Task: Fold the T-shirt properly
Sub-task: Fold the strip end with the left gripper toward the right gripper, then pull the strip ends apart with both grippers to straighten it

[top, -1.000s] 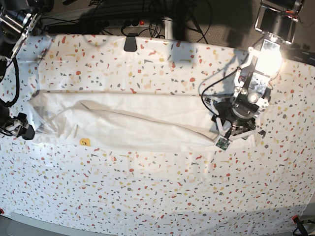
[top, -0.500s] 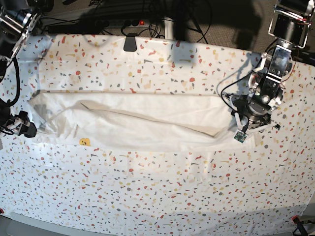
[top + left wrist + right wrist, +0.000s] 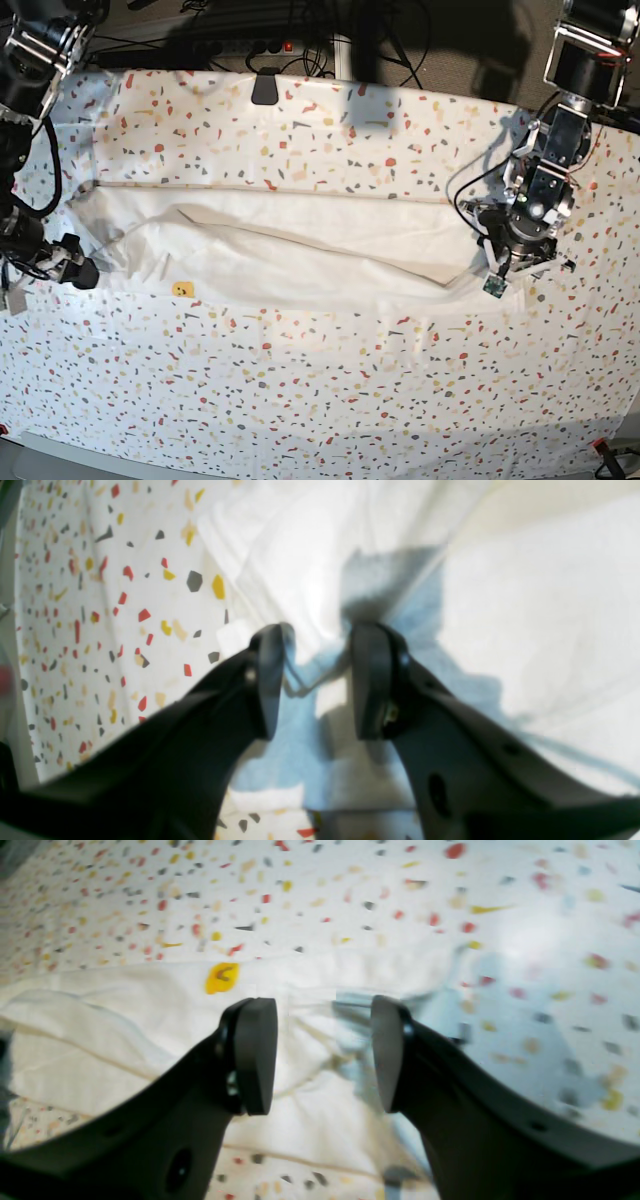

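Speckled table cover [image 3: 300, 400] unchanged; T-shirt [image 3: 300, 250] shifted slightly right, both claws [image 3: 515, 262] [image 3: 80, 272] apart over its ends.

Both arms are black and silver metal with looping black cables. The left tool [image 3: 317, 680] has two broad, dark grey, rounded fingers [image 3: 372, 680], each with small round holes and what may be a brass screw. The right tool [image 3: 322, 1055] looks alike. A small green board hangs under the left arm [image 3: 540, 195]
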Controlling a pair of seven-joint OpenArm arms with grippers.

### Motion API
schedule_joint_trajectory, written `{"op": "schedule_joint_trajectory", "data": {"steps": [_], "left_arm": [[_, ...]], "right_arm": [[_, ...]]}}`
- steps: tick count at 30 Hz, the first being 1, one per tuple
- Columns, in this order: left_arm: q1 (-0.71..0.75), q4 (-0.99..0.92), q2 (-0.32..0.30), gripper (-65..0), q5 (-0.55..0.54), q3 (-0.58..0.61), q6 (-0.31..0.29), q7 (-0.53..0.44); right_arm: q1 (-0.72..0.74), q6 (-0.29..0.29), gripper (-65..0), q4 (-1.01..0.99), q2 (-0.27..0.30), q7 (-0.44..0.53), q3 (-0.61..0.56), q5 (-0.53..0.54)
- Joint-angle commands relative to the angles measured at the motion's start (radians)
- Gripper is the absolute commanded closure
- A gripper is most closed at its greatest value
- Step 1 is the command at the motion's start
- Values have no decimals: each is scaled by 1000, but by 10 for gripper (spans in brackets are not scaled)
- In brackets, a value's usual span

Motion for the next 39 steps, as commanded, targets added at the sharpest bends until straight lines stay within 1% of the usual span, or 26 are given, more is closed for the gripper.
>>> {"op": "schedule_joint_trajectory", "data": {"steps": [1, 4, 6, 8, 9, 11, 13, 18, 21, 23, 25, 27, 30, 34, 37, 39], "left_arm": [[-42, 27, -14, -228, -8, -6, 16, 19], [-91, 97, -14, -228, -37, -6, 27, 93], [-114, 155, -14, -228, -52, -6, 27, 129], [-130, 194, -14, -228, -126, -6, 27, 114], [-133, 196, -13, -228, -179, -6, 26, 84], [-129, 180, -13, -228, -251, -5, 19, 18], [-126, 136, -6, -228, -251, -5, 19, -11], [-127, 17, -5, -228, -262, -6, 20, -39], [-126, -33, -5, -228, -293, -6, 19, -49], [-126, -68, -6, -228, -282, -6, 19, -48], [-124, -98, -6, -228, -234, -6, 19, -53], [-124, -124, -6, -228, -202, -6, 19, -55], [-124, -134, -11, -228, -195, -6, 19, -64], [-124, -134, -11, -228, -195, -6, 19, -74], [-124, -134, -11, -228, -195, -6, 19, -74], [-124, -134, -11, -228, -195, -6, 19, -74]], "right_arm": [[21, 5, -304, 18, 21, 29, -11, 42], [24, 5, -304, 18, 20, 47, -55, 110], [24, 5, -304, 18, 20, 57, -80, 133], [23, 5, -304, 18, 19, 56, -113, 136], [23, 5, -304, 17, 17, 56, -132, 130], [23, 5, -304, 16, 2, 58, -161, 85], [23, 5, -304, 16, -27, 70, -176, 27], [20, 5, -304, 16, -109, 145, -176, -161], [20, 5, -304, 16, -154, 148, -176, -245], [19, 5, -304, 16, -171, 156, -177, -310], [14, 5, -304, 16, -169, 174, -175, -343], [8, 5, -304, 15, -154, 190, -175, -370], [-7, 5, -304, 13, -123, 202, -175, -381], [-12, 5, -304, -42, -93, 252, -175, -401], [-10, -18, -304, -145, -87, 341, -175, -467], [-10, -35, -304, -225, -89, 402, -175, -478]]}}
